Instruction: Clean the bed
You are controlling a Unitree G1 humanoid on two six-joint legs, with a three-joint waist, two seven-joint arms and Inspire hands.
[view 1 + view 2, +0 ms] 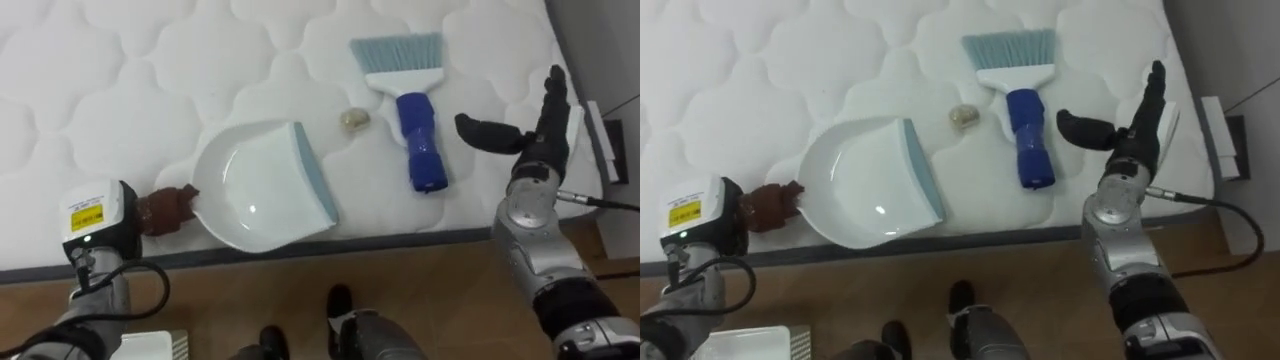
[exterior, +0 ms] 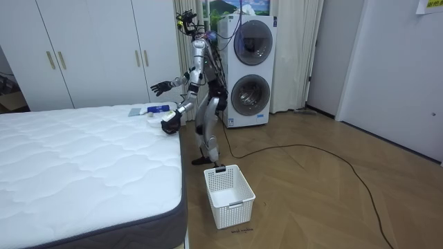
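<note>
Robot position: It stood on the wooden floor [image 2: 311, 180] at the side of the bed [image 1: 100, 80], near the far corner in the room view. It leaned toward the bed, with both arms held out over the quilted white top.

Dustpan [image 1: 262, 185]: A white pan lay flat on the bed close to the near edge. Its blue-grey lip was on the pan's right side and nothing lay inside it.

Left hand [image 1: 165, 208]: It sat at the pan's handle end, at the bed's near edge. The dark brown bunch at that end was the pan's handle, and the grip looked closed on the pan.

Brush [image 1: 416, 140]: It lay flat on the bed to the right of the pan and apart from it. Its blue handle pointed toward the robot and its pale blue bristles pointed away.

Scrap [image 1: 354, 120]: One small crumpled beige piece rested on the bed between the pan's lip and the brush handle, touching neither.

Right hand [image 1: 535, 135]: It was raised over the bed's right margin, just right of the brush handle and clear of it. Its fingers were straight, the thumb was spread wide toward the brush, and it held nothing.

Surroundings: A white slatted basket [image 2: 228, 196] stood on the floor beside the bed. Two stacked washing machines [image 2: 249, 69] stood behind the robot. White wardrobes [image 2: 90, 48] lined the wall beyond the bed.
</note>
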